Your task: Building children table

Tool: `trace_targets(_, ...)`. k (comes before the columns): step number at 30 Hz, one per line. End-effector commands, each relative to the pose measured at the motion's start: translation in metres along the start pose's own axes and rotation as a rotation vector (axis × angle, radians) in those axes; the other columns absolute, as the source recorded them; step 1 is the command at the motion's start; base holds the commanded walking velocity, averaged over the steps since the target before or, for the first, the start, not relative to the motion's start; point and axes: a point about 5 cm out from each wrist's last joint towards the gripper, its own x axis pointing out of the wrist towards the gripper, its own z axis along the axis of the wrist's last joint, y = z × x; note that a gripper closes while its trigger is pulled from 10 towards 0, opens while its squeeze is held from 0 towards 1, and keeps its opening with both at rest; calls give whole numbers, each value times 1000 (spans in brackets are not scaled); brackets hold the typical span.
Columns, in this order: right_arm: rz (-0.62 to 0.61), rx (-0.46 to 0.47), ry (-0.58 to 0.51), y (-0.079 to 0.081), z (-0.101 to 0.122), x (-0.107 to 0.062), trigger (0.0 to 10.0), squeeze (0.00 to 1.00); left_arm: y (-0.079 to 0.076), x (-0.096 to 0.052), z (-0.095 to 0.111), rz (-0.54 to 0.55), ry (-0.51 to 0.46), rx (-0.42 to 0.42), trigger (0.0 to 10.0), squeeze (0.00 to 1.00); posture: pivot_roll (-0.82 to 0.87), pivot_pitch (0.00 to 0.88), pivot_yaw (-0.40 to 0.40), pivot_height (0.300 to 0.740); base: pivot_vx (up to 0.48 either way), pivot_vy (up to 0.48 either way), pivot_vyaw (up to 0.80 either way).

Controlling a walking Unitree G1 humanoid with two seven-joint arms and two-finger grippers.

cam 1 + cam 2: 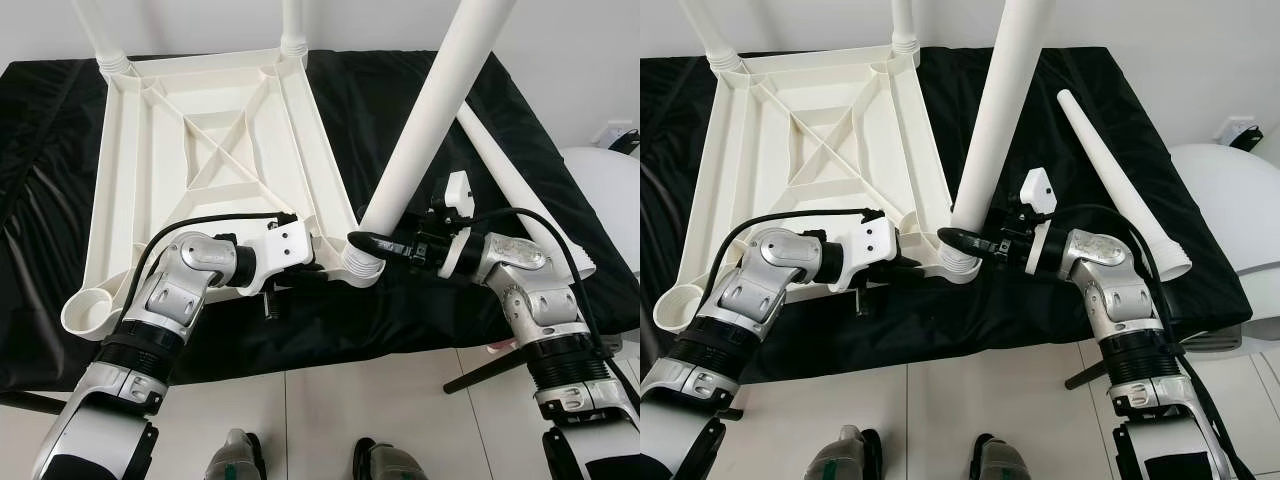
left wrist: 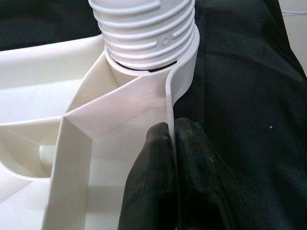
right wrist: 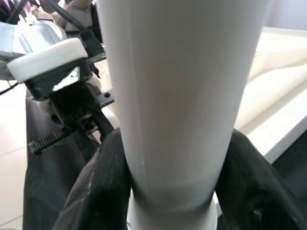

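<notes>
Clenching low on the tall white tapered plastic leg (image 1: pixel 430 110) with the right pincer (image 1: pixel 362 243), both black fingers (image 3: pixel 96 191) wrapping its sides just above the threaded end (image 2: pixel 146 28). Pinching with the left pincer (image 2: pixel 171 130) the thin upright rim beside the near right corner socket (image 1: pixel 362 268) of the upturned white ribbed plastic tabletop (image 1: pixel 215 140), one fingertip on each face of that wall. Lying flat on the black cloth-covered table (image 1: pixel 400 90), underside up, with two white legs (image 1: pixel 100 30) standing in the far corners and the near left socket (image 1: pixel 88 312) sitting empty.

Judging the leg only partly screwed in: several thread turns showing above the socket collar, and the shaft leaning away from upright in the head views. Risking a cross-thread by turning further at that tilt, jamming the plastic threads or chewing them. Risking, too, a slip of the left pincer off so thin and smooth a rim, letting the whole tabletop spin or slide on the glossy cloth instead of taking the thread. Levering hard on the long leg could also lift this corner.

Resting just beside the right arm: a spare white tapered leg (image 1: pixel 1120 180), its wide end close to the table edge, liable to roll off if nudged by the elbow or the black cable (image 1: pixel 545 235).
</notes>
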Motion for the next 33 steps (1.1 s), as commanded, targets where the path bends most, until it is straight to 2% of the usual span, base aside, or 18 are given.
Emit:
trace_targets(1,7,17,88,3,-15,0,10000,0,-17,6,-42,71,178,-114,10000,0,56,190,13,740,0,0,0)
trace_targets(16,36,37,87,11,-21,9,10000,0,-17,5,-41,76,177,-115,10000,0,62,194,11,740,0,0,0)
trace_targets(18,59,13,105,21,-28,12,10000,0,-18,4,-41,78,178,-117,10000,0,65,197,10,740,0,0,0)
trace_targets(24,77,5,113,28,-32,14,10000,0,-17,4,-41,79,176,-117,10000,0,64,196,9,740,0,0,0)
trace_targets(31,63,2,115,26,-33,14,10000,0,-17,5,-41,79,176,-115,10000,0,61,192,9,740,0,0,0)
trace_targets(33,32,20,115,21,-34,13,10000,0,-17,5,-40,80,176,-114,10000,0,63,190,10,740,0,0,0)
